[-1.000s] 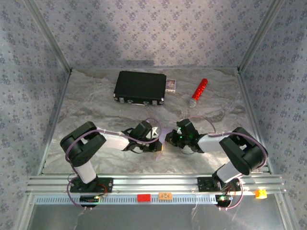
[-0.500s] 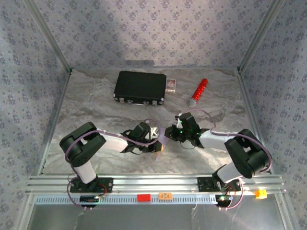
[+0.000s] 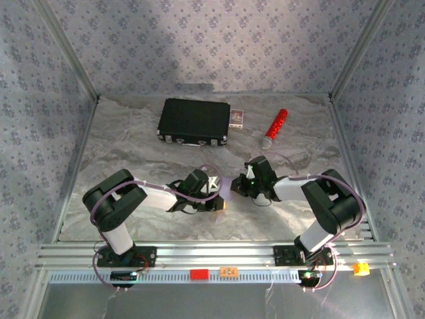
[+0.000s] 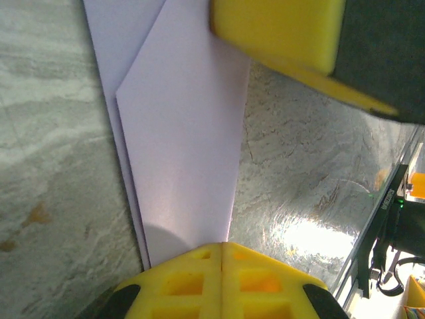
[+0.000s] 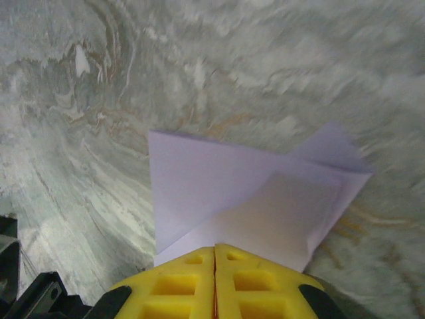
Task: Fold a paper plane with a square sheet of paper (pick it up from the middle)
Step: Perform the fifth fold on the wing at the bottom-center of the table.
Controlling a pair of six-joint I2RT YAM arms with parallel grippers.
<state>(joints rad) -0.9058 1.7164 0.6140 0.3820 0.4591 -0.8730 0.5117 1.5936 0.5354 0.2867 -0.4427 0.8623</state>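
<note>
The pale lilac sheet of paper [image 3: 228, 191] lies partly folded under my two grippers on the middle of the marbled table. My left gripper [image 3: 216, 194] is shut on one edge of it. In the left wrist view the paper [image 4: 179, 133] runs up from the closed yellow fingertips [image 4: 221, 247] as a long strip with a slanted flap. My right gripper [image 3: 240, 185] is slightly open at the opposite side. The right wrist view has the paper [image 5: 252, 193] spreading from its slightly open tips [image 5: 214, 249] in overlapping triangular layers. A yellow finger [image 4: 279, 30] of the right gripper crosses the top of the left wrist view.
A black case [image 3: 194, 121] lies at the back of the table with a small white-and-dark card box [image 3: 238, 117] at its right end. A red-and-silver cylinder [image 3: 274, 127] lies further right. Patterned walls and metal posts enclose the table.
The right gripper has moved only a little. The paper stays pinched in the left gripper only. The left arm has barely moved.
</note>
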